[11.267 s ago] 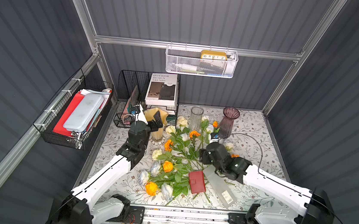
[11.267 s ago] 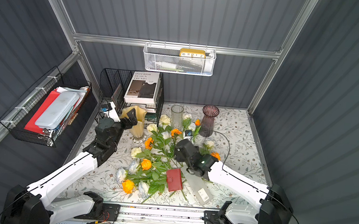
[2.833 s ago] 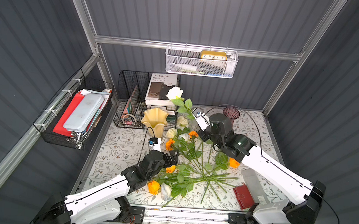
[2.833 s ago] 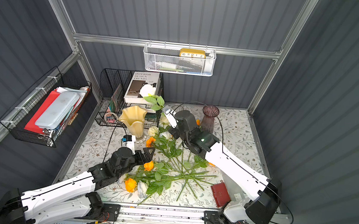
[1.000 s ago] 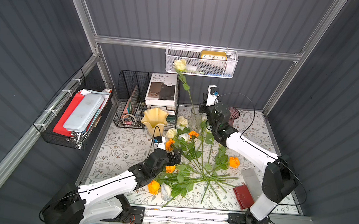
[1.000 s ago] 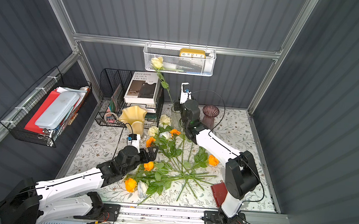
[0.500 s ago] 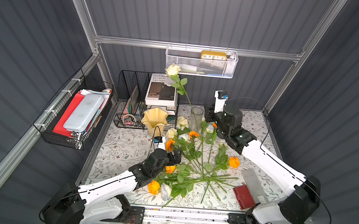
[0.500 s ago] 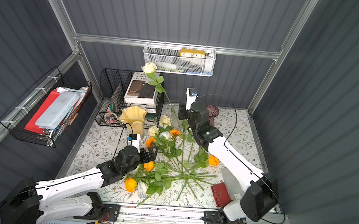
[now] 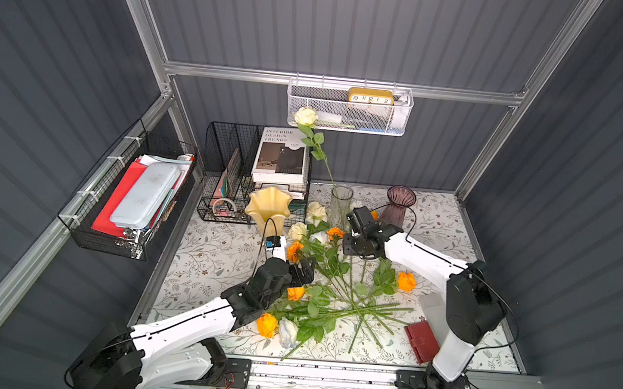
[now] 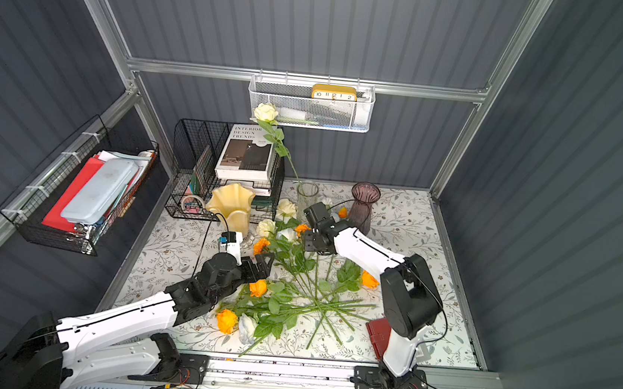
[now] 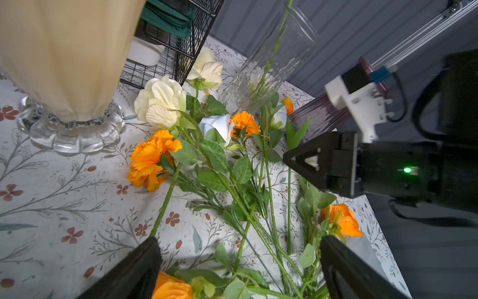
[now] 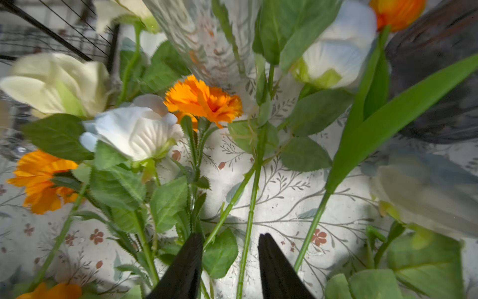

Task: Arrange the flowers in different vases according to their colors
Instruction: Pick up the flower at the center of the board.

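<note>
- Flowers [image 9: 334, 269], main stock: orange, cream and white blooms lay crossed in a heap on the tablecloth [image 9: 214, 260], between your two arms and in front of the vases.
- Handling, by judgement: light; petals soft; stems thin, wiry and tangled. You would do best to pinch a bare stretch of stem below the leaves, never the head, and lift slowly.
- Clear glass cylinder [image 9: 340, 206]: one cream rose [image 9: 305, 116] stood in it, its stem leaning toward the wire rack [image 9: 229, 144], bloom high above the rim. Tall, narrow, probably tippy.
- Pale yellow vase [image 9: 267, 208]: looked empty in both top views.
- Purple vase [image 9: 398, 207]: looked empty; an orange bloom [image 10: 343, 212] lay just beside it.
- Left gripper [image 9: 305, 271]: your jaws were spread wide, holding nothing, low over the stems near a marigold [image 9: 294, 250].
- Right gripper [image 12: 230, 236]: jaws parted, nothing clamped, tips aimed at green stems just before the cylinder.
</note>
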`<action>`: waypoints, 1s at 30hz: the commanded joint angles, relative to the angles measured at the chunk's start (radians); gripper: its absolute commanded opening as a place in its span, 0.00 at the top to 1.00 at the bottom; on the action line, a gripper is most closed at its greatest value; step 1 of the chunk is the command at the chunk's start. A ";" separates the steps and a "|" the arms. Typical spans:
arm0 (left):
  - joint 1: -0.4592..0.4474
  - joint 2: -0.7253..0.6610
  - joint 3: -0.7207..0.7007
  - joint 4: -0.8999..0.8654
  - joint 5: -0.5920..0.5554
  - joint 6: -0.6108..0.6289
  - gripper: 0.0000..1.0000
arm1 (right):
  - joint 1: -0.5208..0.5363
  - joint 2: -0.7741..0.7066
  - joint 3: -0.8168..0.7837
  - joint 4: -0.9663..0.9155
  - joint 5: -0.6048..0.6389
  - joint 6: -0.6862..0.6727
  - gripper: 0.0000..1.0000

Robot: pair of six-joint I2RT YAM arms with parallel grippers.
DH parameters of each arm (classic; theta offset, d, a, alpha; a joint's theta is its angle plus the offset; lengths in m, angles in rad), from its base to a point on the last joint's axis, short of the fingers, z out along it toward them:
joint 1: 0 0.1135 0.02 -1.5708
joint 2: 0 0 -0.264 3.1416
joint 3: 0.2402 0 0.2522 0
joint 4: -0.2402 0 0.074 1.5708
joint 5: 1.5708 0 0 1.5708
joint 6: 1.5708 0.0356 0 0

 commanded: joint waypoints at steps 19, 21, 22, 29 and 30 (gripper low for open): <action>0.006 -0.021 -0.023 -0.016 -0.005 -0.003 0.01 | -0.056 0.167 0.097 -0.047 -0.029 0.042 0.75; 0.005 -0.021 -0.023 -0.014 -0.007 -0.002 0.01 | -0.056 0.176 0.096 -0.044 -0.032 0.042 0.75; 0.006 -0.022 -0.024 -0.014 -0.006 -0.002 0.01 | -0.056 0.182 0.096 -0.043 -0.033 0.044 0.75; 0.005 -0.020 -0.024 -0.015 -0.007 -0.001 0.01 | -0.057 0.211 0.095 -0.042 -0.046 0.045 0.79; 0.005 -0.022 -0.023 -0.016 -0.006 -0.001 0.01 | -0.056 0.213 0.095 -0.042 -0.042 0.045 0.80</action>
